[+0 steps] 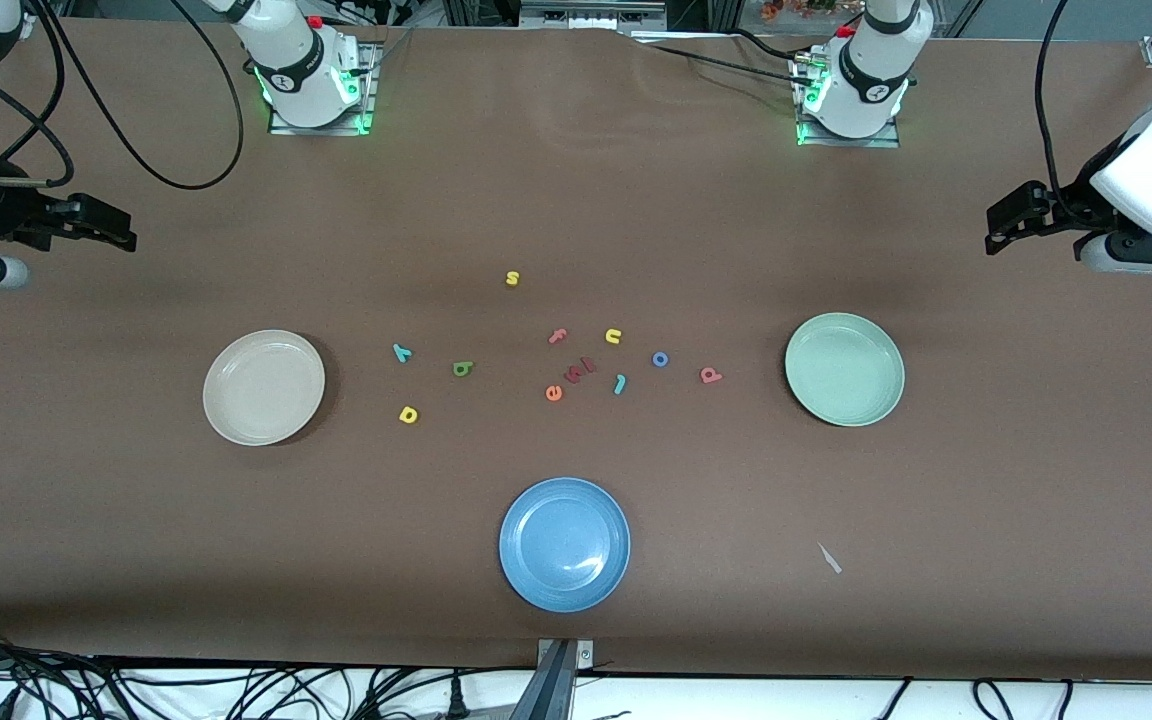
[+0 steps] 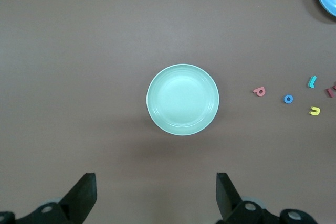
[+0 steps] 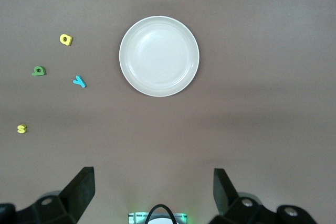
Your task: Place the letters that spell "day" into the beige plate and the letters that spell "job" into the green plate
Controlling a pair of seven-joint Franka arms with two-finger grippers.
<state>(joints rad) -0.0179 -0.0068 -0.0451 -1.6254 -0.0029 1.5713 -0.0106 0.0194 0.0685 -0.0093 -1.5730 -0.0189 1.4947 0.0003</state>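
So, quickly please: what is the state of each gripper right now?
Left gripper: open, holding nothing, up over the table near the green plate.
Right gripper: open, holding nothing, up over the table near the beige plate.

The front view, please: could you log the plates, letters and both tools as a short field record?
beige plate: empty, toward the right arm's end
green plate: empty, toward the left arm's end
blue plate: empty, nearest the front camera
day letters: teal y, green letter, yellow letter, on the table beside the beige plate
job letters: teal j, blue o, salmon letter, on the table
left tool: open, above the table by the green plate
right tool: open, above the table by the beige plate
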